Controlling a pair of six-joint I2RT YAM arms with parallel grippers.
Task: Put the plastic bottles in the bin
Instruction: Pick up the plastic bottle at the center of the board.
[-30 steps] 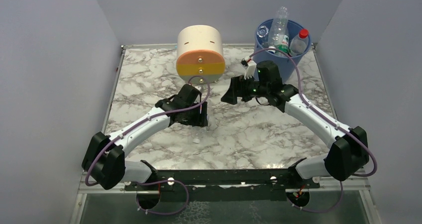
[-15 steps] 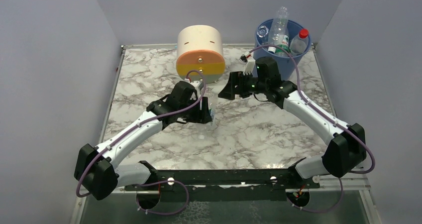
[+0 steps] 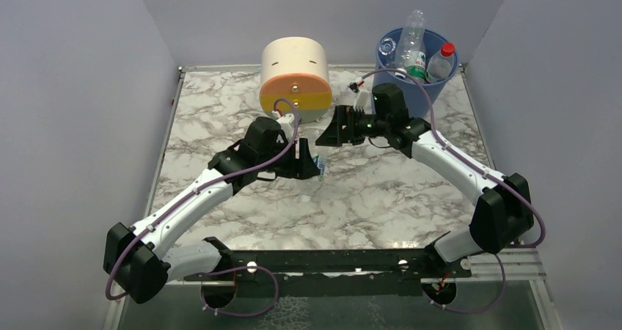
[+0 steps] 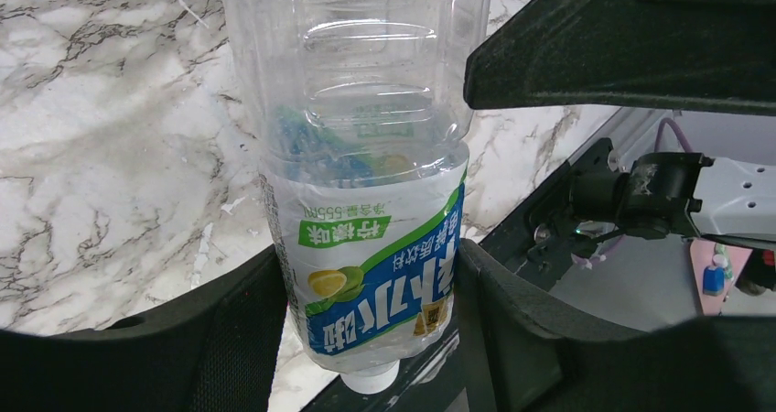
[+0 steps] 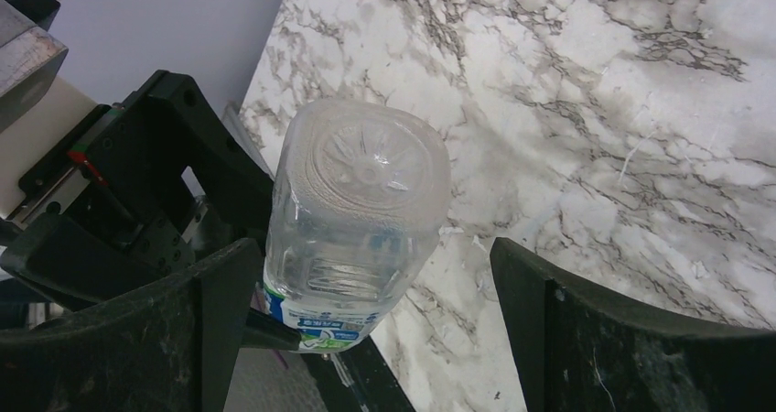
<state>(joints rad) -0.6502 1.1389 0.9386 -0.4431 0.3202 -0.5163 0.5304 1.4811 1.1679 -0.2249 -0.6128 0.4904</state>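
My left gripper is shut on a clear plastic bottle with a blue, green and white label and a white cap, held off the table. In the top view this bottle sits mid-table between both grippers. My right gripper is open. The bottle's base lies just ahead of its fingertips, close to the left one, with a wide gap to the other. The blue bin stands at the far right corner. Three bottles poke out of it, among them a tall clear one and a red-capped one.
A cream-and-orange round drawer unit stands at the back centre, just behind the left gripper. Grey walls close in the marble table on three sides. The right gripper hangs left of the bin.
My left arm has raised the bottle off the table and carried it right and farther back. My right gripper has moved left and stayed wide open, nearing the bottle's base.
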